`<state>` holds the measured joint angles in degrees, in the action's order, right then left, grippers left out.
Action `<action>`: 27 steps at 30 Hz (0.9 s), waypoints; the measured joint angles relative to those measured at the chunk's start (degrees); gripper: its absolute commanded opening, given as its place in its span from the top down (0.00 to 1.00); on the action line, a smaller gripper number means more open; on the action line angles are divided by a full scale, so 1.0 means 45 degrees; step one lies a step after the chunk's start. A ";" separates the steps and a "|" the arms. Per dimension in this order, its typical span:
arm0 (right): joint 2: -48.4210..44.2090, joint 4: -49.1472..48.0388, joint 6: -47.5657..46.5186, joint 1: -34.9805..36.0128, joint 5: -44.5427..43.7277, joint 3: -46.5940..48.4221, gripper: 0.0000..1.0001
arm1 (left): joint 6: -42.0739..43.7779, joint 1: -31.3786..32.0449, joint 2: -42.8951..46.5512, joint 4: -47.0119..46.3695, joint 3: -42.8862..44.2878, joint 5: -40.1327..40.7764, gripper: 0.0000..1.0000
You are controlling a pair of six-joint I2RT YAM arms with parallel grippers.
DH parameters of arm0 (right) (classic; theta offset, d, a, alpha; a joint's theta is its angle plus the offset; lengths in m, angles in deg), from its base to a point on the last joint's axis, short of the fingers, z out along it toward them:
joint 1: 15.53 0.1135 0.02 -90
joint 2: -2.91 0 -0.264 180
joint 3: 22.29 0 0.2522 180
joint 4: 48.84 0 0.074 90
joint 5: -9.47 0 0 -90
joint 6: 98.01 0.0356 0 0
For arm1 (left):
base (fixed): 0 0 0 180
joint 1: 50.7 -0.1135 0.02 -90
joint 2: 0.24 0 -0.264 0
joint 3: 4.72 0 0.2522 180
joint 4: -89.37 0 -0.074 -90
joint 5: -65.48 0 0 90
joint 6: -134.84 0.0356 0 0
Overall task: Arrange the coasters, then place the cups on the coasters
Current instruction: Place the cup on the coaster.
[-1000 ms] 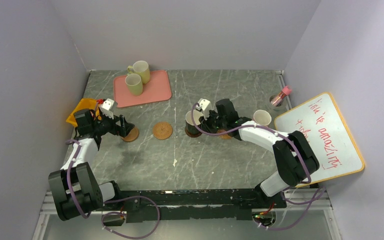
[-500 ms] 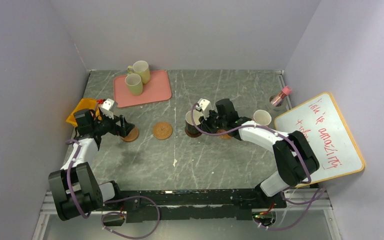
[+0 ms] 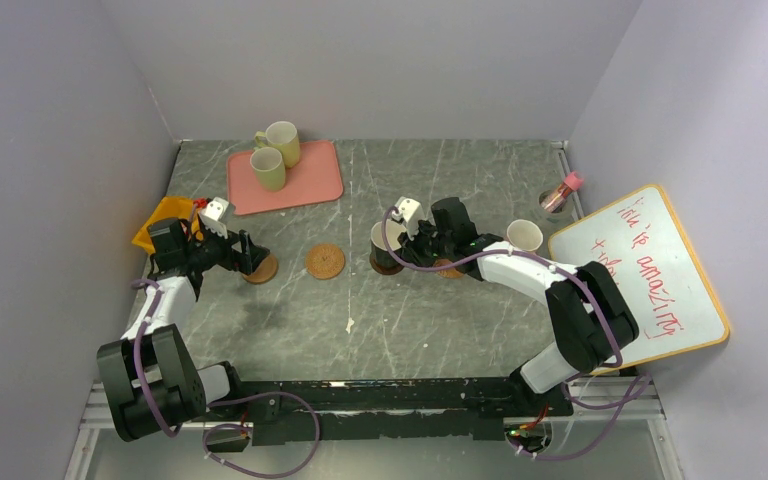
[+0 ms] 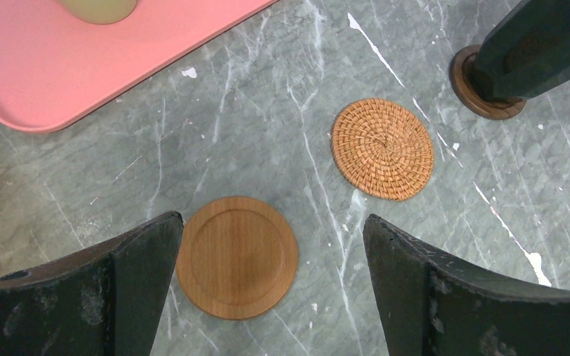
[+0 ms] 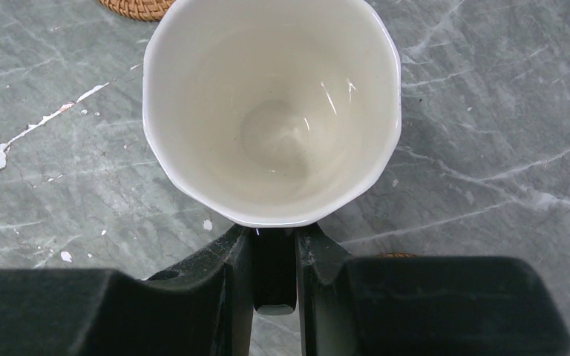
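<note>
My left gripper (image 3: 248, 258) (image 4: 272, 237) is open and hangs over a smooth wooden coaster (image 4: 237, 256) (image 3: 261, 268), which lies close to its left finger. A woven coaster (image 4: 382, 148) (image 3: 325, 261) lies just to the right of it. The black cup (image 3: 387, 246) (image 5: 271, 111), pale inside, stands on a dark brown coaster (image 4: 482, 104). My right gripper (image 3: 407, 243) (image 5: 274, 259) is shut on its handle (image 5: 274, 271). Another coaster (image 3: 448, 268) peeks out under the right arm. Two yellow-green cups (image 3: 269, 168) (image 3: 282, 143) stand on the pink tray (image 3: 315, 180). A further cup (image 3: 524, 236) stands at the right.
A whiteboard (image 3: 650, 270) with red writing leans at the right edge. A small jar with a pink lid (image 3: 560, 192) stands behind it. An orange plastic bin stands at the far left, by the wall. Walls close in on three sides.
</note>
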<state>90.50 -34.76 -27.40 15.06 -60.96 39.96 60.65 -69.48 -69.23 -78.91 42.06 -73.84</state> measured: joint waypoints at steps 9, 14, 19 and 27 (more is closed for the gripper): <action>0.0000 0.0005 -0.0024 0.0000 0.0000 0.0000 0.73 | 0.0005 0.0000 0.0000 0.0039 0.0000 -0.0015 0.04; 0.0000 0.0005 -0.0034 0.0000 -0.0005 0.0000 0.73 | 0.0005 0.0000 0.0000 0.0039 0.0000 -0.0078 0.04; -0.0005 0.0005 -0.0049 0.0000 -0.0005 0.0000 0.70 | 0.0005 0.0000 0.0000 0.0039 0.0000 -0.0083 0.04; -0.0015 0.0015 -0.0151 0.0000 0.0000 0.0078 0.60 | 0.0005 0.0000 0.0000 0.0044 0.0000 -0.0083 0.04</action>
<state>90.43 -34.69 -28.08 15.06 -60.96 40.31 60.67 -69.48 -69.23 -78.71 42.06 -74.21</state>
